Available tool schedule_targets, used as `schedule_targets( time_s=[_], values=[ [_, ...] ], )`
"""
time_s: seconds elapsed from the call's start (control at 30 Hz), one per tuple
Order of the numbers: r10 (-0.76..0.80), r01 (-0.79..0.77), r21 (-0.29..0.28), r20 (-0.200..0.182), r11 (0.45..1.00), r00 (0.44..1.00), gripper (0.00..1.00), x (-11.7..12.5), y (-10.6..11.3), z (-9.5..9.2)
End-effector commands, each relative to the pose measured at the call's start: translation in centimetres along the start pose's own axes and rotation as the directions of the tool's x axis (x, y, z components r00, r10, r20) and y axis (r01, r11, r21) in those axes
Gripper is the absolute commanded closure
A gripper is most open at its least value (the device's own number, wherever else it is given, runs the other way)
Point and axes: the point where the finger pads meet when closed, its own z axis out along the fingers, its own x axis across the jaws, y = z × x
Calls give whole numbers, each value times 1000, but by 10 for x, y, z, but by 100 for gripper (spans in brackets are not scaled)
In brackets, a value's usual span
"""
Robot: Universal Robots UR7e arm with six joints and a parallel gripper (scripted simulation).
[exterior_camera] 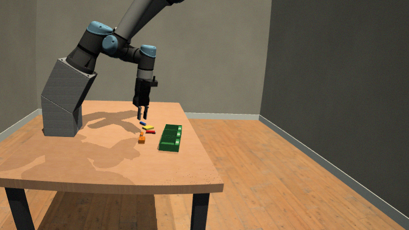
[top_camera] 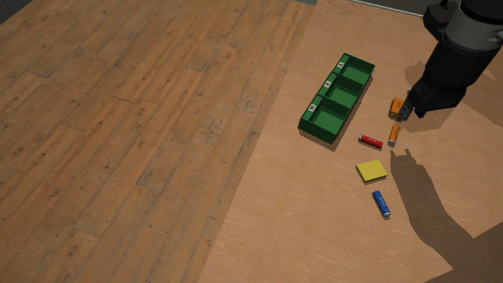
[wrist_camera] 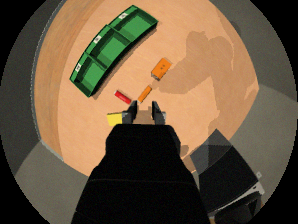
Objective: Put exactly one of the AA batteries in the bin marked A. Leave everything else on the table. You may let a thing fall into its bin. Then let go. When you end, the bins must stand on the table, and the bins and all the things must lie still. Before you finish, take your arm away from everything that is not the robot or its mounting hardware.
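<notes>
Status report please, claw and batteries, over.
Claw open, empty, above the table. Orange battery, red battery, blue battery all on table; bin A empty. Nothing in the way.

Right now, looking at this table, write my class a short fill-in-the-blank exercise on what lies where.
1. The green bin tray has ____ compartments.
2. The flat square pad between the red battery and the blue battery is coloured ____.
3. The gripper hangs above the table, fingers apart, holding ____.
4. The compartment marked A contains ____ batteries.

Missing words: three; yellow; nothing; no
</notes>
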Motion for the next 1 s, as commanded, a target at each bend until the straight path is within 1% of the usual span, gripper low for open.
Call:
schedule_targets(
  time_s=[0.0,0.27,0.33,0.37,0.47,0.7,0.97],
  values=[
    [153,-154,22,20,988,988,40,4,-2,6],
    [334,-336,29,44,942,941,40,3,-2,6],
    [334,-336,29,44,942,941,40,3,-2,6],
    [397,-399,34,54,916,916,40,3,-2,6],
    [448,-451,39,64,892,892,40,2,-2,6],
    [579,-585,63,93,808,810,40,1,-2,6],
    [580,-586,63,94,808,809,40,1,-1,6]
  ],
)
